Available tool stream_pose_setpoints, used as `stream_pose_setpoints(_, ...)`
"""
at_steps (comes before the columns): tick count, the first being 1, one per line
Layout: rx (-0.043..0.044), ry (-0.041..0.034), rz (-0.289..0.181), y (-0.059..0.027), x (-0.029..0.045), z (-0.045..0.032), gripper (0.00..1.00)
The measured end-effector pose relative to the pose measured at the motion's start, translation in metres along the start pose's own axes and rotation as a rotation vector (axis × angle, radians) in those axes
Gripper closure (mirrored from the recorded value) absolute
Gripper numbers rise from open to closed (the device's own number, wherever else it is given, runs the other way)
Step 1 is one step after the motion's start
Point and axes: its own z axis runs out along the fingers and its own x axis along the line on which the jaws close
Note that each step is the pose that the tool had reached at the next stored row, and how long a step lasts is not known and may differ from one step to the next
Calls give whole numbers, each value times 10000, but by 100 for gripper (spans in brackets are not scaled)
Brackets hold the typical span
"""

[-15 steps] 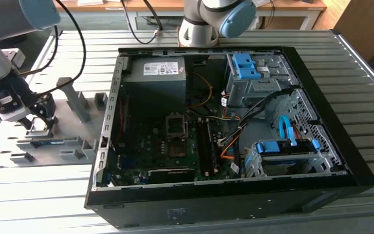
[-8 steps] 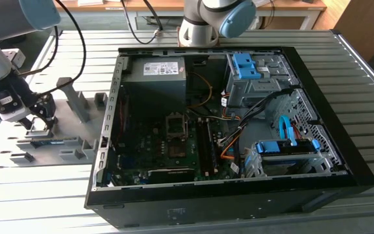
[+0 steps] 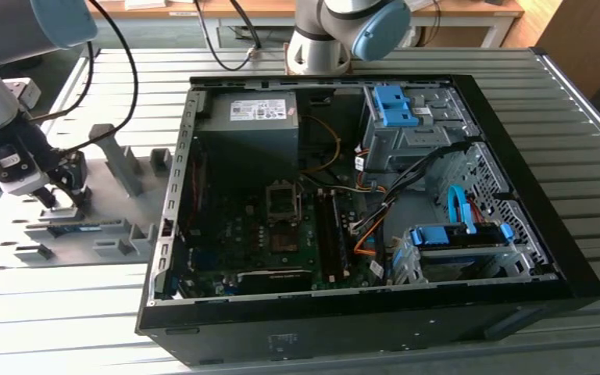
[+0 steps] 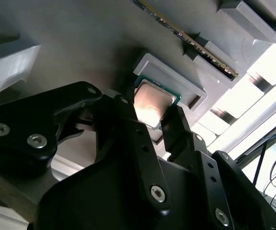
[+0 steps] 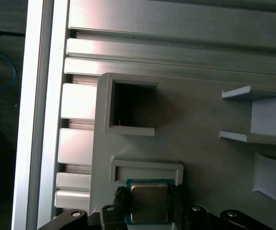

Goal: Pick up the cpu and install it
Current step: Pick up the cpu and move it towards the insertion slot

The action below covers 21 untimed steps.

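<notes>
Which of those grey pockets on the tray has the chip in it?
The shallow pocket at the gripper holds the cpu; the deeper walled pocket beside it sits empty.

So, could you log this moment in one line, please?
gripper: at small square silver-grey cpu | cpu: in grey plastic fixture pocket | lifted: no

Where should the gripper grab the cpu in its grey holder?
Likely by two opposite side edges, from straight above: the cpu lies flat, metal face up, seated in its shallow grey holder, so only thin edges are grippable. The gripper sits astride it.
</notes>
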Motion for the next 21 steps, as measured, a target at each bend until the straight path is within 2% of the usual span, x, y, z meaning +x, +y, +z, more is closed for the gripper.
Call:
stream_pose_setpoints(12,0,0,0,0,0,1,53)
stream_pose_setpoints(15,33,-2,0,0,-1,-11,53)
stream_pose_setpoints(21,37,1,-1,-2,-5,-239,53)
